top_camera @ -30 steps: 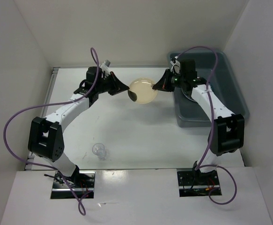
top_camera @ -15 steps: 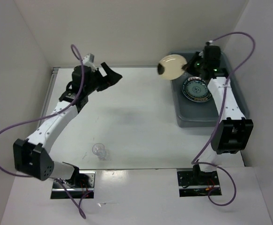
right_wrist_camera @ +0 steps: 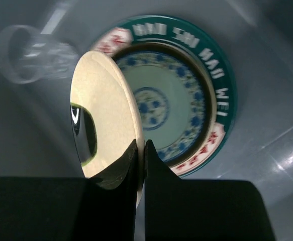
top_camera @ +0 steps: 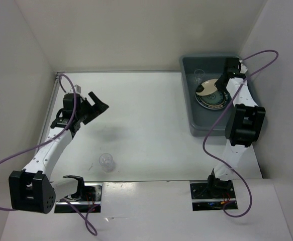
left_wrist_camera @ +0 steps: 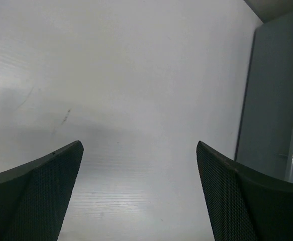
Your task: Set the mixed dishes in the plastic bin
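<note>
My right gripper (right_wrist_camera: 141, 145) is shut on the rim of a small cream plate (right_wrist_camera: 101, 120), holding it on edge inside the plastic bin (top_camera: 201, 128). From above, that cream plate (top_camera: 204, 89) hangs over the stacked dishes. Below it lie a white plate with a teal-and-red rim (right_wrist_camera: 221, 85) and, on top of it, a small teal patterned plate (right_wrist_camera: 159, 95). A clear cup (right_wrist_camera: 28, 52) lies in the bin beside them. Another clear cup (top_camera: 106, 161) stands on the table. My left gripper (top_camera: 97, 106) is open over the table's left side, nothing between its fingers (left_wrist_camera: 40, 191).
The bin's grey wall (left_wrist_camera: 272, 100) shows at the right of the left wrist view. White walls enclose the table on the left, back and right. A purple cable (top_camera: 259, 57) arcs over the bin's far right corner.
The left gripper opened, let go of the cream plate and drew back to the left. The right arm carried the plate from the table's middle into the bin.
</note>
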